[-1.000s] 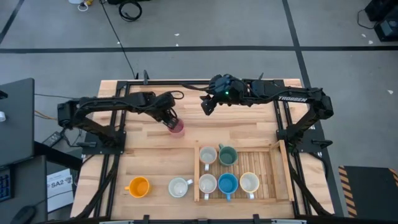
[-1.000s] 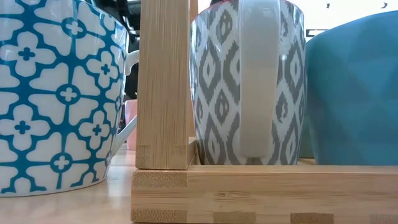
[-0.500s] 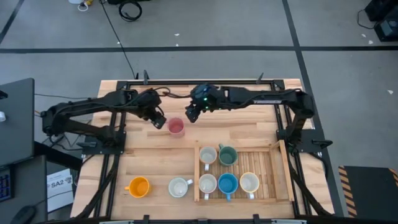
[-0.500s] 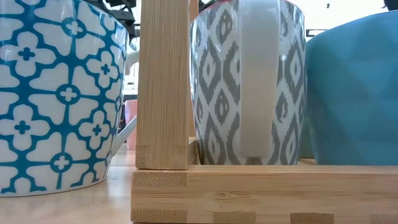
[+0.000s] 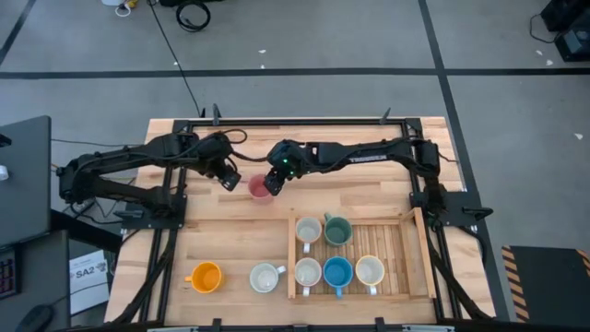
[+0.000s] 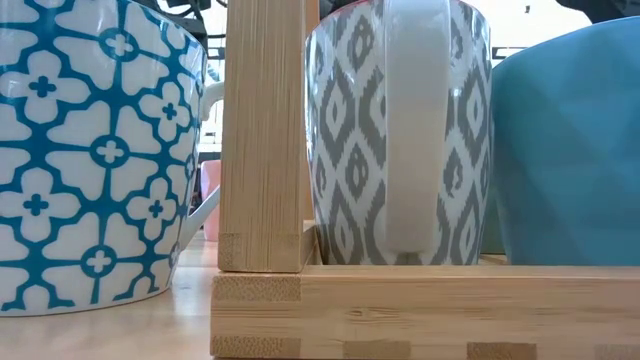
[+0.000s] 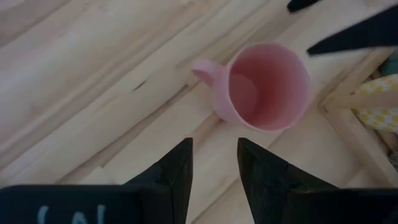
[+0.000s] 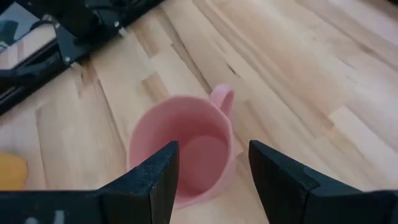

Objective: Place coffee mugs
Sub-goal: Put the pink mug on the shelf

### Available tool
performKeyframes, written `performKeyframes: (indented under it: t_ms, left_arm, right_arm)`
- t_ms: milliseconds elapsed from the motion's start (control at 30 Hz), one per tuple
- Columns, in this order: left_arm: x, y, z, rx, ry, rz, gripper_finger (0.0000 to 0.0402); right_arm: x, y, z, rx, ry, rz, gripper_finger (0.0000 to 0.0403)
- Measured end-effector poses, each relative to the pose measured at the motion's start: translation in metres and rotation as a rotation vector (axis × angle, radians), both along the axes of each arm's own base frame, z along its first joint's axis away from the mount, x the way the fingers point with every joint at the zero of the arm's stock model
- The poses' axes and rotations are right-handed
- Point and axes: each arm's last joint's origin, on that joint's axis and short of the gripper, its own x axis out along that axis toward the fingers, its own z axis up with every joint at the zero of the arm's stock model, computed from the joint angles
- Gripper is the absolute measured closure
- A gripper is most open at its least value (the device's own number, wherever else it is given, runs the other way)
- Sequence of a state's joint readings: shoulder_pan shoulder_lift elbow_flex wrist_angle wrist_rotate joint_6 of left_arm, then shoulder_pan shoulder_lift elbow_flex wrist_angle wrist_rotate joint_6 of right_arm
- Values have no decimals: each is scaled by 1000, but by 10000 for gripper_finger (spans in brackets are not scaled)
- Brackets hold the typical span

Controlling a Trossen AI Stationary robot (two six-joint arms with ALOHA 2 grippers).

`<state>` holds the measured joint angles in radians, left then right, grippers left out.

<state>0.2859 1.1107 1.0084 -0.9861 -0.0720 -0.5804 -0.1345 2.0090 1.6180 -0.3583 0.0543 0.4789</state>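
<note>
the big wooden desk [image 5: 230, 231] held a flat wooden tray [image 5: 419, 254] with five mugs in it. three more stood outside: orange, white, and the small pink ceramic mug [image 5: 260, 189] near the middle. the right end effector [image 5: 274, 182], open, hung over it. next it likely needed to close on the rim. the left end effector [image 5: 230, 179] waited beside, open, holding nothing.

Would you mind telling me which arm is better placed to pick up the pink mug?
The right. Its gripper sits open by the pink mug, fingers still above it. The left gripper stands off beside it, its open fingers short of the mug.
</note>
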Motion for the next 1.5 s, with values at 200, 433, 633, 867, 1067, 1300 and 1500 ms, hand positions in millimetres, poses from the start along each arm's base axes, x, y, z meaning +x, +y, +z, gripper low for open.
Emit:
performKeyframes:
  t_ms: [200, 433, 633, 867, 1067, 1300, 1500]
  left_arm:
    - [0, 1, 0, 18, 4, 10, 269]
    - [0, 1, 0, 17, 5, 11, 269]
    - [0, 1, 0, 17, 4, 11, 269]
    - [0, 1, 0, 17, 4, 11, 269]
    - [0, 1, 0, 17, 3, 12, 269]
    - [0, 1, 0, 17, 3, 12, 269]
    - [0, 1, 0, 17, 3, 12, 269]
  right_arm:
    - [6, -1, -17, 3, 29, 1, 203]
    - [12, -2, -39, 6, 70, 1, 203]
    - [13, -2, -43, 6, 79, -1, 203]
    - [11, -2, -44, -11, 111, -22, 207]
    - [8, -2, -46, -13, 141, -27, 214]
    - [7, -3, -47, 5, 151, -45, 232]
    - [6, -4, -47, 7, 159, -49, 262]
